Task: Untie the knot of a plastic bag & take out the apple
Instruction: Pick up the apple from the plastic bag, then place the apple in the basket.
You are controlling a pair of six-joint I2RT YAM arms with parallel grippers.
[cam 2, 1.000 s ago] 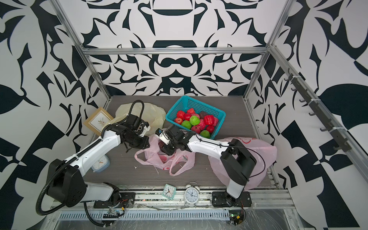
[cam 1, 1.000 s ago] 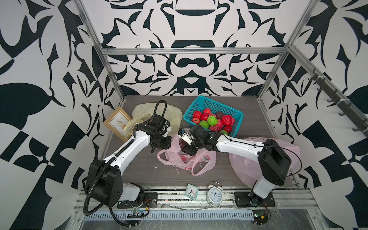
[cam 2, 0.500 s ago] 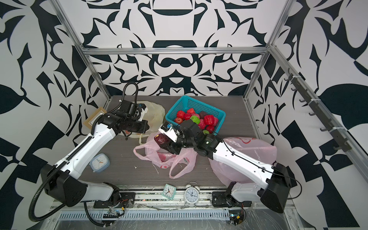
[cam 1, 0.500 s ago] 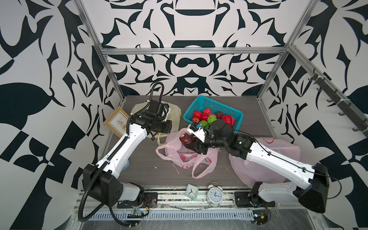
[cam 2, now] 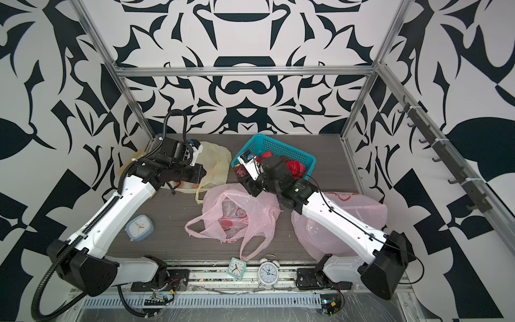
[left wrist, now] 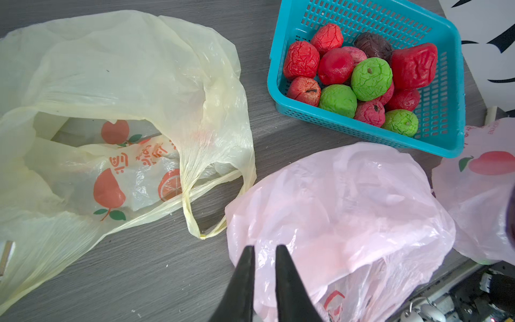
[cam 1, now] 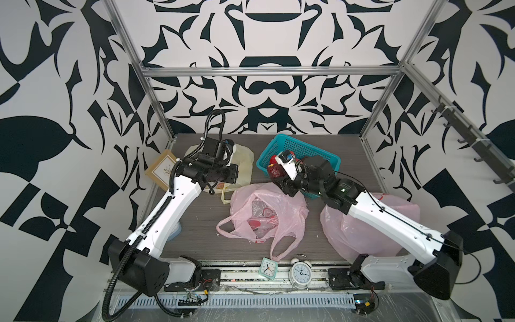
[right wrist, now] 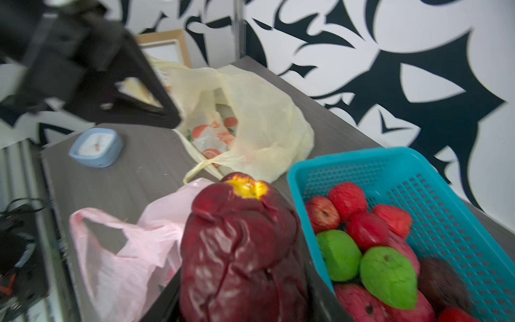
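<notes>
Two arms: you are running both over the back half of the table [cam 1: 200, 223], each one reaching in from its own front corner.
Right gripper [right wrist: 242, 290]: it is clamping a dark red apple [right wrist: 239, 237], with a black finger pressing on each side of the fruit.
Apple: it is hanging in the air at the near left corner of the blue basket [cam 1: 320, 152], between that basket and the pink bag [cam 1: 267, 214], and it is touching neither.
Pink bag: it is lying in the middle of the table toward the front edge. Its mouth is gaping and both handles are trailing loose, untied.
Left gripper [left wrist: 264, 248]: its jaws are standing a narrow slit apart and gripping nothing. You are holding it over the near edge of the yellow bag [left wrist: 125, 69], close to the pink bag.
Yellow bag: it is slumping open at the back left of the table.
Basket: it is sitting at the back, right of the middle, carrying red and green fruit [left wrist: 335, 65].
Second pink bag [cam 1: 362, 231]: it is bulging at the right edge, under your right forearm.
Clocks: a blue clock [cam 2: 139, 227] is lying near the left edge. A green clock [cam 1: 269, 267] and a white alarm clock [cam 1: 300, 271] are standing at the front edge.
Picture frame [cam 1: 161, 170]: it is leaning at the back left corner.
</notes>
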